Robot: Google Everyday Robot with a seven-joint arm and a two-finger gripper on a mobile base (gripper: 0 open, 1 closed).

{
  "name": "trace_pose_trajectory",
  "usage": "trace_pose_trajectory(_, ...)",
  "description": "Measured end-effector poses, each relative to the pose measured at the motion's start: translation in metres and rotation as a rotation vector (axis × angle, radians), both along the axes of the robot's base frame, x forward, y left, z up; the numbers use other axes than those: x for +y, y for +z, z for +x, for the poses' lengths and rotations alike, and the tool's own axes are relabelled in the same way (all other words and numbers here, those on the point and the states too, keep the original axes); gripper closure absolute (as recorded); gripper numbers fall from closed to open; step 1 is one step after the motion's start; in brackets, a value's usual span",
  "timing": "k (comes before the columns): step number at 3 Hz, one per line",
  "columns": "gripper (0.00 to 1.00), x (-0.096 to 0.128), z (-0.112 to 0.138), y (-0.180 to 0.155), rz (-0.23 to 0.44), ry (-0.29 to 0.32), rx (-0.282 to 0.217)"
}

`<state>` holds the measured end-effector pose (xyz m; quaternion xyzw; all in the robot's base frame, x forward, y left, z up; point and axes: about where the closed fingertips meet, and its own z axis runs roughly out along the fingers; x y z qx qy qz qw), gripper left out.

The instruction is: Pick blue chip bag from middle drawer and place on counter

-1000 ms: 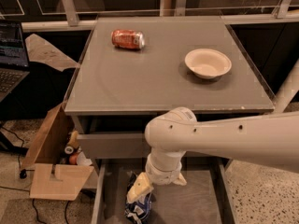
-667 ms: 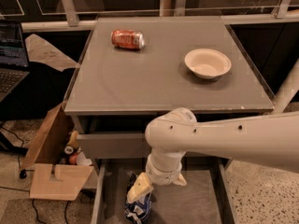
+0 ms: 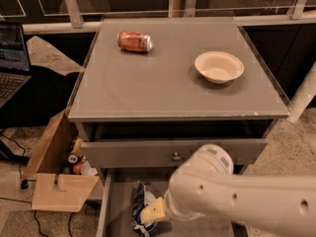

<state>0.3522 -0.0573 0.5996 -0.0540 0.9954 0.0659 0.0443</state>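
The blue chip bag (image 3: 142,205) lies crumpled on the floor of the open middle drawer (image 3: 118,209), at the bottom of the camera view. My gripper (image 3: 154,210) is low in the drawer, right at the bag, with its pale tip over the bag's right side. My white arm (image 3: 232,196) comes in from the lower right and hides the right half of the drawer. The counter (image 3: 163,90) is the flat grey top above.
An orange-red soda can (image 3: 135,41) lies on its side at the counter's back left. A white bowl (image 3: 218,66) sits at the right. The upper drawer front with a knob (image 3: 175,156) is slightly open above the gripper. A cardboard box (image 3: 54,172) stands on the left.
My arm has swung lower and to the right. The gripper has moved a little toward the front of the drawer and stays at the bag.
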Motion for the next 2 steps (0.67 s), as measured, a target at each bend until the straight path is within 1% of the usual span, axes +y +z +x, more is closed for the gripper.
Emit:
trace_pose_trajectory(1,0.00,-0.017,-0.009,-0.008,0.018,-0.108,-0.117)
trace_pose_trajectory(2,0.00,-0.005,0.003,-0.004,0.090,-0.178,-0.166)
